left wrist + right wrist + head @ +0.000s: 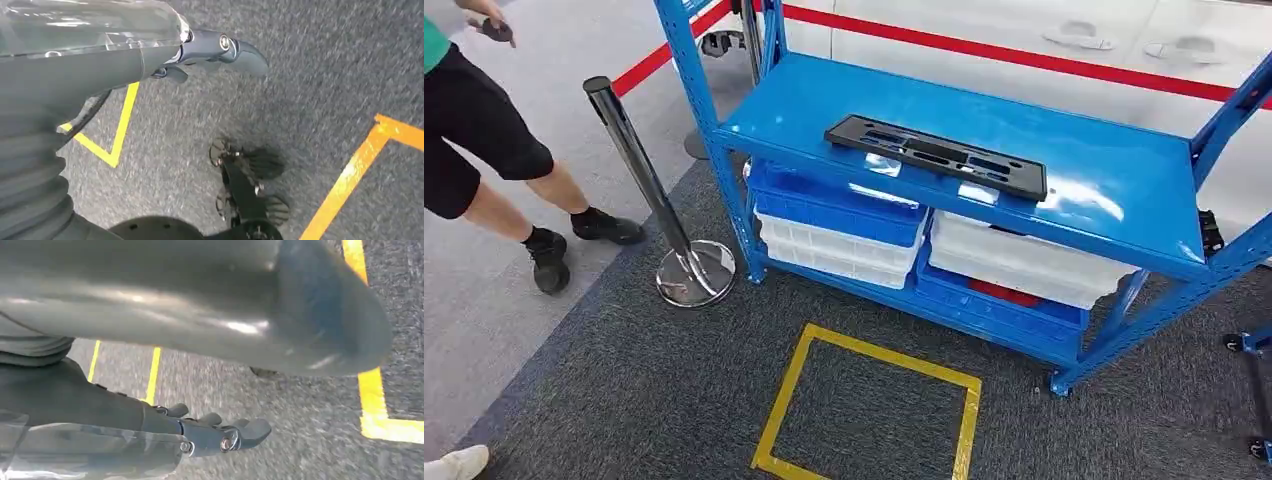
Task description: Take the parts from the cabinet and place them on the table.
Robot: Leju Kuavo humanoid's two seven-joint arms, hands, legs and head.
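A black slotted part (936, 155) lies flat on the blue cabinet (1114, 190) top shelf. My left hand (220, 52) and right hand (220, 432) hang over grey carpet, fingers loosely apart, holding nothing.

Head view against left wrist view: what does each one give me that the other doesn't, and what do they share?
Head view alone: the blue rack with a black part on its top shelf, bins below, a chrome post and a person's legs. Left wrist view alone: the left hand hanging over the floor, holding nothing. Shared: grey carpet with yellow tape lines.
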